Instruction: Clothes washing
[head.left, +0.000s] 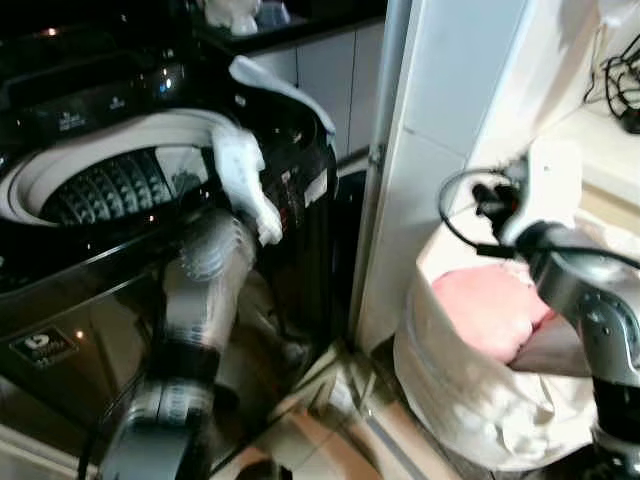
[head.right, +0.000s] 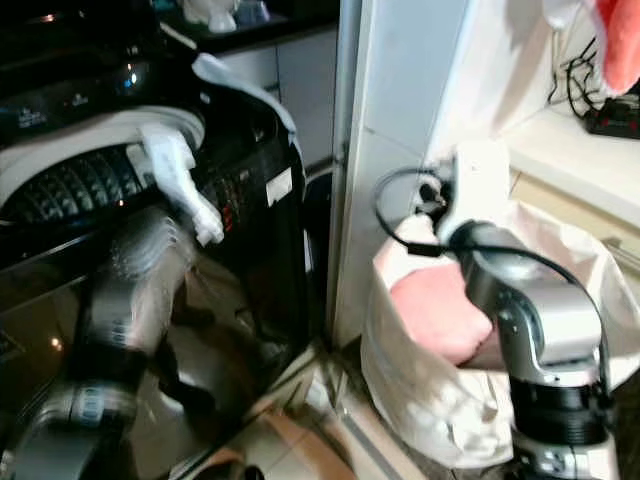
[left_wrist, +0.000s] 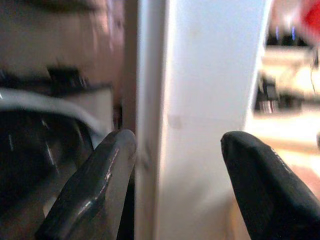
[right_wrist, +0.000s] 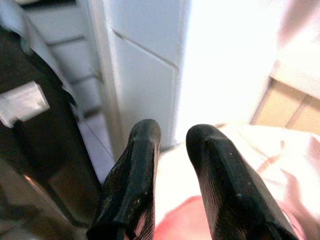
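A black top-loading washing machine (head.left: 300, 200) stands at the left with its lid up and the drum (head.left: 110, 190) showing. The white housing of my left gripper is in front of the drum's right rim. My left arm (head.left: 190, 330) rises, blurred, in front of the machine. My left gripper (left_wrist: 177, 142) is wide open and empty, facing a white pillar beside the machine. At the right, a white laundry bag (head.left: 470, 400) holds a pink garment (head.left: 490, 310). My right gripper (right_wrist: 172, 132) hovers just above that garment (right_wrist: 185, 220), its fingers a little apart with nothing between them.
A white tiled pillar (head.left: 440, 100) stands between machine and bag. White cabinets (head.left: 320, 70) stand behind the machine. A counter with black cables (head.left: 620, 90) lies at the far right. Tiled floor (head.left: 330, 420) shows between machine and bag.
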